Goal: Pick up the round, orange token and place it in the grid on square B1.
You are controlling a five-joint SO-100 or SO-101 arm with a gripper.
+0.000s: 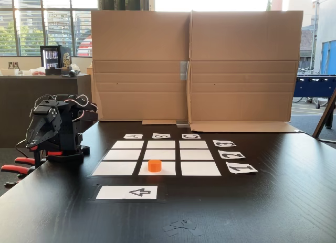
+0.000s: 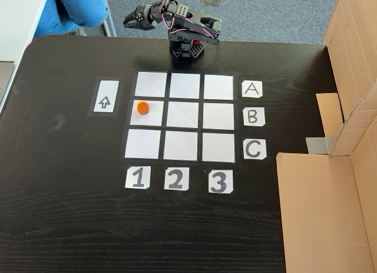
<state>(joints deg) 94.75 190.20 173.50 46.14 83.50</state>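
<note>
The orange token (image 1: 154, 165) (image 2: 142, 108) stands upright on square B1 (image 1: 167, 171) (image 2: 154, 118) of the grid (image 1: 161, 144) (image 2: 184, 86), in the row beside tag B and the column above tag 1. It sits toward the cell's edge nearest the arrow card. My arm is folded up over its base, off the grid on the A side. Its gripper (image 1: 34, 139) (image 2: 131, 20) hangs well away from the token, the jaws look shut, and nothing is between them.
A white card with a black arrow (image 1: 127, 192) (image 2: 106, 96) lies beside the grid's 1 column. Tall cardboard walls (image 1: 191, 70) (image 2: 330, 208) stand along the table's far side. Red-handled clamps (image 1: 18, 164) hold the arm's base at the table edge.
</note>
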